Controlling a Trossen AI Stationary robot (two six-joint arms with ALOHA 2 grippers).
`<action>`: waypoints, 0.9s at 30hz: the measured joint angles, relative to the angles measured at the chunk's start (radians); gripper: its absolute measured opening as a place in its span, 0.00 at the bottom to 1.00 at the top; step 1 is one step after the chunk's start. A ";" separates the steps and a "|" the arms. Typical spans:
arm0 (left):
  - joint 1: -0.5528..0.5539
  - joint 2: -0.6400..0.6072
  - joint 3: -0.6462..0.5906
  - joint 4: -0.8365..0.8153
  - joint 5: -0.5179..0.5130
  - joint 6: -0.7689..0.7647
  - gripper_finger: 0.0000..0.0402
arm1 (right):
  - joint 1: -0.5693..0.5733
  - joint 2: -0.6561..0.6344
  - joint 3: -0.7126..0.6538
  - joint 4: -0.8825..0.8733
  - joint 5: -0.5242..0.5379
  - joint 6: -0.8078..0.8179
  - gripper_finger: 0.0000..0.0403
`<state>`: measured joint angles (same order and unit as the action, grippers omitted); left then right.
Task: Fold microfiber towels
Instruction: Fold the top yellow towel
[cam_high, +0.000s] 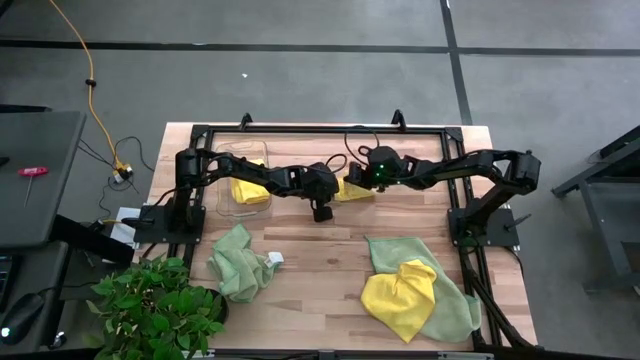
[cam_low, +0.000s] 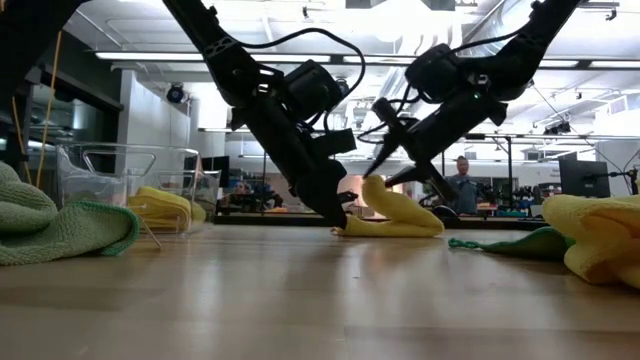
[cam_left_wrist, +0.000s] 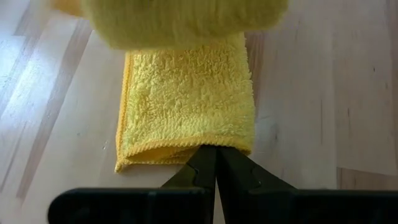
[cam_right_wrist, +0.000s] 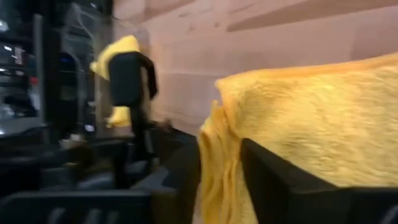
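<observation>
The folded bright yellow microfiber towel (cam_left_wrist: 186, 106) is pinned on the counter (cam_high: 320, 270) by the closed left pincer (cam_left_wrist: 216, 152); its raised edge is straddled by the right pincer (cam_low: 385, 172), grip unclear.

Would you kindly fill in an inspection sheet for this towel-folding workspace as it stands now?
Surface: wooden table in a black frame.
Job's things: folded yellow towel mid-table; green towel front left; yellow towel on green towel front right; yellow towel in clear bin.
Clutter: leafy plant at the front left corner.
Grippers: left tool shut, pinning the folded towel's edge; right tool lifting its far end, grip state unclear.
Cables: yellow cord on the floor.
Surroundings: person behind the table.
</observation>
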<state>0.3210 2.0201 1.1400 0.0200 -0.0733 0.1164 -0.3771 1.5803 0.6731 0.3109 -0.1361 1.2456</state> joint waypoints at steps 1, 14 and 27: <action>0.000 0.000 0.000 0.000 -0.005 0.000 0.00 | 0.000 0.000 0.000 0.018 -0.004 0.008 0.32; 0.009 -0.033 0.000 -0.055 -0.018 0.004 0.00 | -0.078 -0.038 0.000 0.098 -0.171 -0.078 0.50; 0.087 -0.192 0.001 -0.109 0.018 -0.057 0.00 | -0.139 -0.148 0.000 -0.205 -0.154 -0.400 0.48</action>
<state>0.4082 1.8282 1.1407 -0.0889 -0.0551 0.0597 -0.5156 1.4319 0.6727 0.1061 -0.2899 0.8460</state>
